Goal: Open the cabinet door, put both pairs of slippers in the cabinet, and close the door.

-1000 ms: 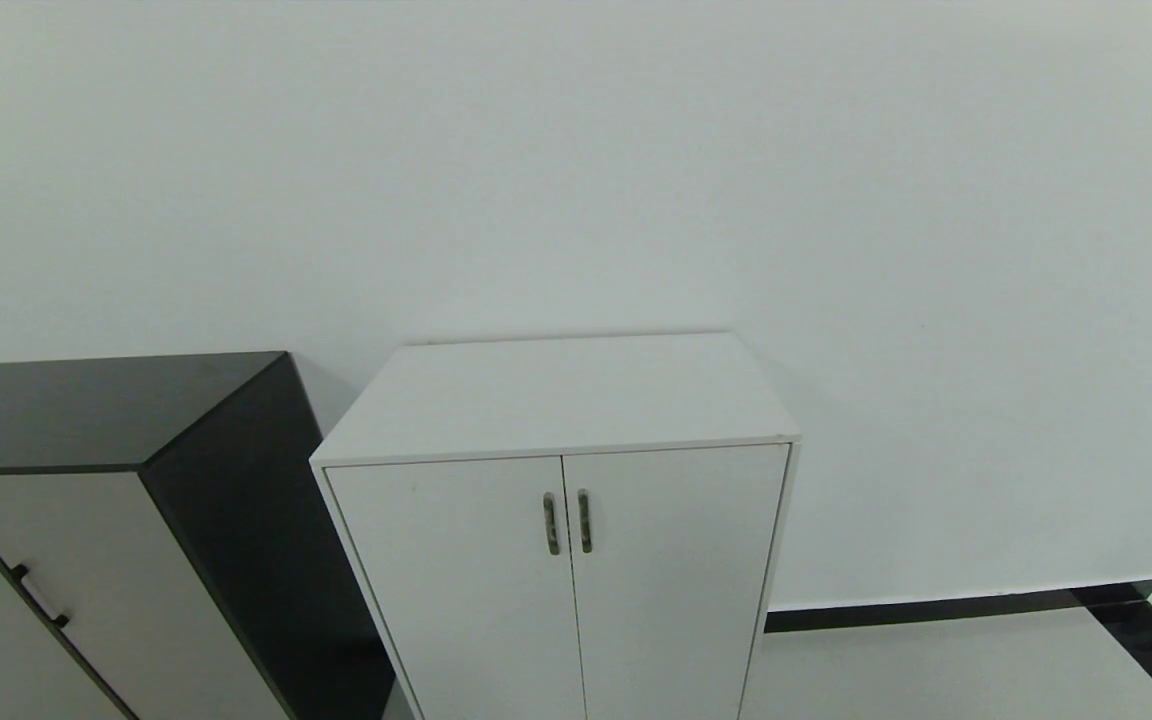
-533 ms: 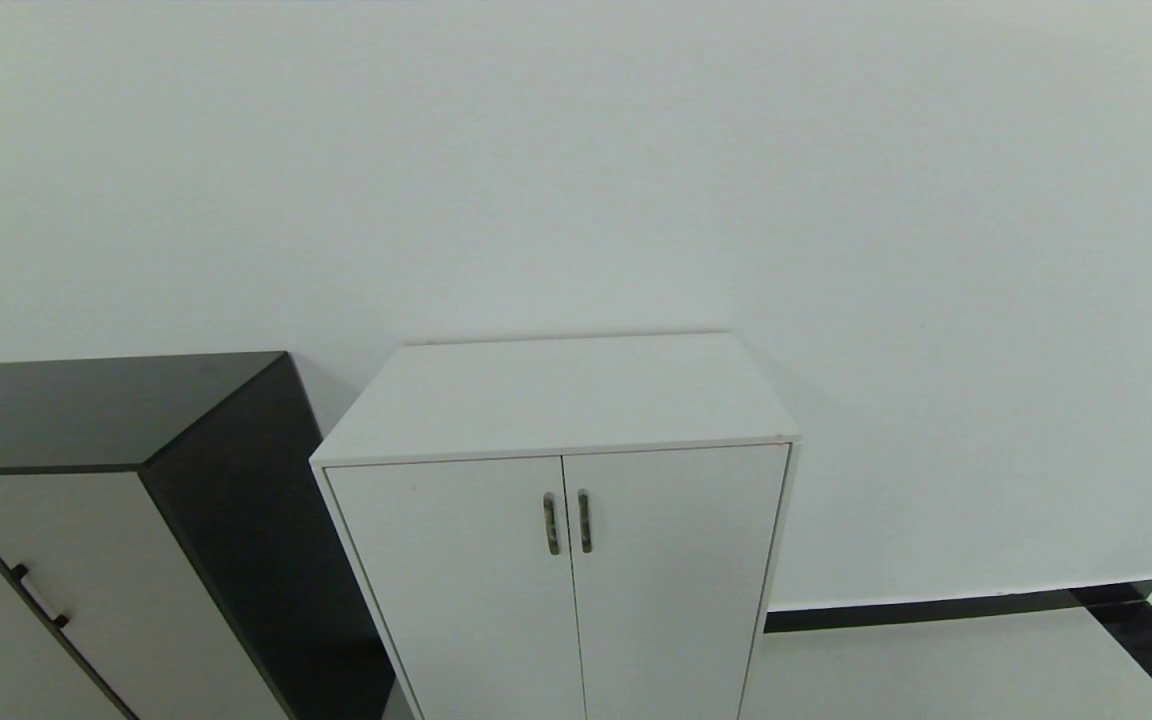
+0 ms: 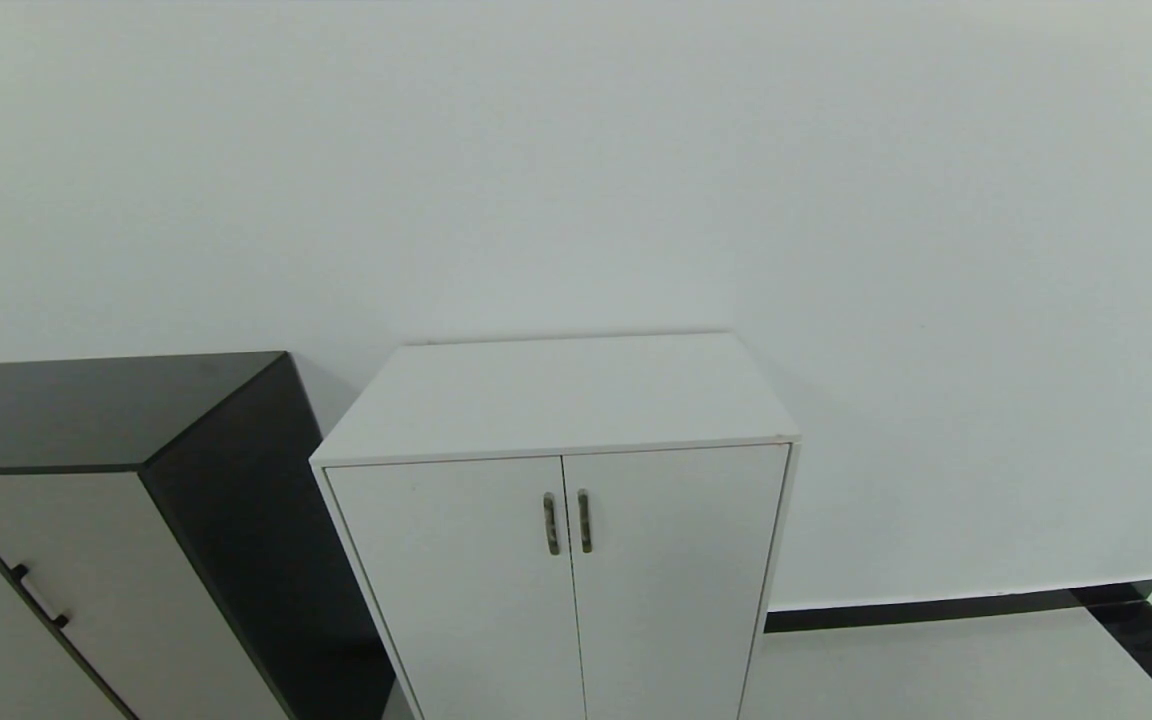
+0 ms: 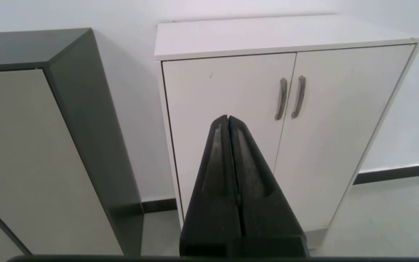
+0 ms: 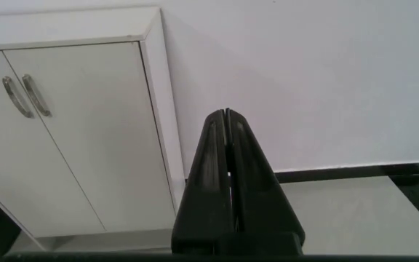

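A white two-door cabinet (image 3: pixel 556 400) stands against the wall with both doors shut. Two metal handles (image 3: pixel 567 521) sit side by side at the middle seam. In the left wrist view my left gripper (image 4: pixel 228 120) is shut with nothing in it, some way back from the left door (image 4: pixel 228 87). In the right wrist view my right gripper (image 5: pixel 225 115) is shut and holds nothing, off to the right of the cabinet's right door (image 5: pixel 86 124) and before the bare wall.
A dark cabinet (image 3: pixel 106 420) with a pale door and a black handle (image 3: pixel 39 597) stands just left of the white one. Pale floor (image 3: pixel 936 670) with a black skirting strip (image 3: pixel 946 608) lies to the right.
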